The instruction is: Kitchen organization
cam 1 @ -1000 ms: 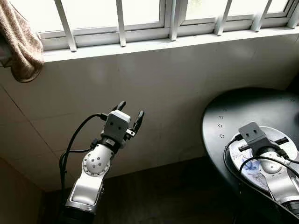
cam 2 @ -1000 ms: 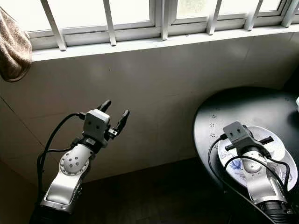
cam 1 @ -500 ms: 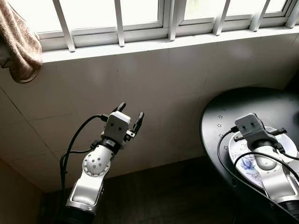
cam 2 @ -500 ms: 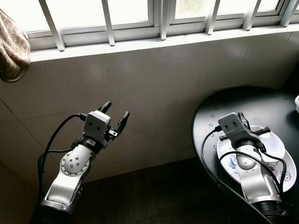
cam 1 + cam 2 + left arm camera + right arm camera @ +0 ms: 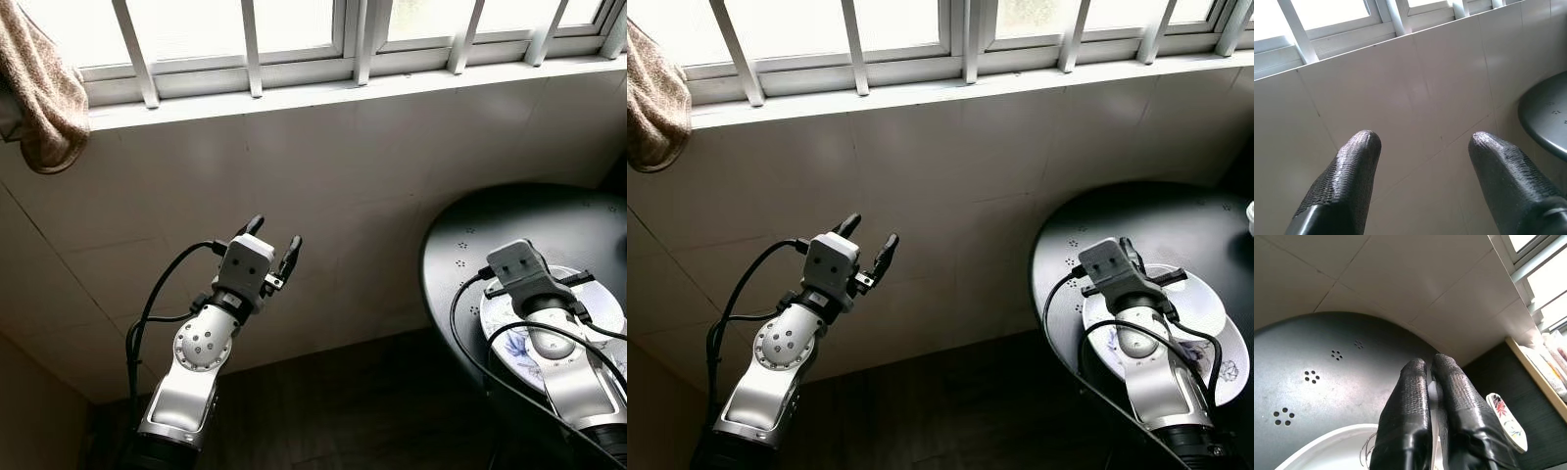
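The right arm covers much of the plate (image 5: 1205, 304) near the round black table's (image 5: 1087, 235) front edge, and the table itself is cut off at the right. A brown towel (image 5: 44, 98) is cropped at the upper left corner. Whatever pale edge the right gripper (image 5: 1431, 369) pinches is mostly hidden between its fingers.

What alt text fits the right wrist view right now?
Two black fingers pinch the rim of a white plate over a round black table. A tiled wall rises behind; a small painted spoon lies nearby.
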`<state>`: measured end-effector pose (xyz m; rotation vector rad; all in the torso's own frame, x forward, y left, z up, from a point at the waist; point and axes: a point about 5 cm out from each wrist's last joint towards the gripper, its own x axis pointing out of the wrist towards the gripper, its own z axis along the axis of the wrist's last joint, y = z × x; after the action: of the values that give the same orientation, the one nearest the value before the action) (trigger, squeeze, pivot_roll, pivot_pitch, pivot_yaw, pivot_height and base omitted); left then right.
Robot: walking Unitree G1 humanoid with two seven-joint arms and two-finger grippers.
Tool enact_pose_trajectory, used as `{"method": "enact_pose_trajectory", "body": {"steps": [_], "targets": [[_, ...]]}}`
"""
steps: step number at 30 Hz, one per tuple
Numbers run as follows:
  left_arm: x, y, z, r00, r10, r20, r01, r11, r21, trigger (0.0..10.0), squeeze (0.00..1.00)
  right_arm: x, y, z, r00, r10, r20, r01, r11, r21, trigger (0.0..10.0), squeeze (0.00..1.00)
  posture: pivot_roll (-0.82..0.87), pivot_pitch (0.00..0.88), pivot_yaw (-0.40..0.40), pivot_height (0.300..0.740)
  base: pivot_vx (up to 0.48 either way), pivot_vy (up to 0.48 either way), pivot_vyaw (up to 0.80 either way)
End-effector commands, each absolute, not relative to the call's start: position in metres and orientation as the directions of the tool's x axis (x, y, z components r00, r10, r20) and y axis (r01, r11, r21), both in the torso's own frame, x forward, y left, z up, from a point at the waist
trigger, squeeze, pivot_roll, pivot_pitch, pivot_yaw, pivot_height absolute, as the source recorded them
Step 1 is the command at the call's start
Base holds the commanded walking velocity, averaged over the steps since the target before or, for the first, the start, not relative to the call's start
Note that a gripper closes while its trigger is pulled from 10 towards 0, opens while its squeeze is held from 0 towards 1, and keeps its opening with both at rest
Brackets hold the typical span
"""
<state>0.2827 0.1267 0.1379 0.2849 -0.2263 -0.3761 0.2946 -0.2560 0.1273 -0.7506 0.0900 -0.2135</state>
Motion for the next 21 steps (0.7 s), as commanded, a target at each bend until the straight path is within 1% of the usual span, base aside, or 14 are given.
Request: {"method": "enact_pose_trajectory", "body": {"steps": [1,11,14,17,18,19,21], "targets": [[0.284,0.124,0.138,0.899,-0.406,0.165,0.336,0.881,0.333,10.0,0.00,0.297,-0.253,0.136,0.973,-0.228,0.028,0.194,0.749,-0.634,0.0,0.00,-0.05,0.000,-0.018,0.740,0.000,0.000,0.00],[0.285,0.124,0.138,0.899,-0.407,0.164,0.338,0.880,0.333,10.0,0.00,0.299,-0.249,0.148,0.974,-0.214,0.076,0.214,0.750,-0.626,0.0,0.00,-0.05,0.000,-0.016,0.740,0.000,0.000,0.00],[0.285,0.123,0.139,0.895,-0.413,0.167,0.346,0.881,0.324,10.0,0.00,0.300,-0.247,0.157,0.974,-0.199,0.111,0.223,0.731,-0.644,0.0,0.00,-0.05,0.000,-0.016,0.740,0.000,0.000,0.00],[0.285,0.122,0.140,0.887,-0.430,0.169,0.366,0.877,0.313,10.0,0.00,0.302,-0.244,0.165,0.972,-0.204,0.119,0.234,0.767,-0.597,0.0,0.00,-0.05,0.000,-0.016,0.740,0.000,0.000,0.00],[0.284,0.120,0.140,0.880,-0.445,0.169,0.382,0.871,0.308,10.0,0.00,0.303,-0.242,0.171,0.970,-0.203,0.131,0.241,0.793,-0.559,0.0,0.00,-0.05,0.000,-0.016,0.740,0.000,0.000,0.00],[0.283,0.117,0.140,0.863,-0.476,0.168,0.418,0.861,0.289,10.0,0.00,0.306,-0.237,0.187,0.966,-0.185,0.180,0.251,0.833,-0.493,0.0,0.00,-0.04,0.000,-0.015,0.740,0.000,0.000,0.00],[0.282,0.116,0.141,0.854,-0.492,0.167,0.440,0.855,0.274,10.0,0.00,0.308,-0.233,0.199,0.961,-0.164,0.224,0.254,0.845,-0.471,0.0,0.00,-0.05,0.000,-0.011,0.740,0.000,0.000,0.00]]}}
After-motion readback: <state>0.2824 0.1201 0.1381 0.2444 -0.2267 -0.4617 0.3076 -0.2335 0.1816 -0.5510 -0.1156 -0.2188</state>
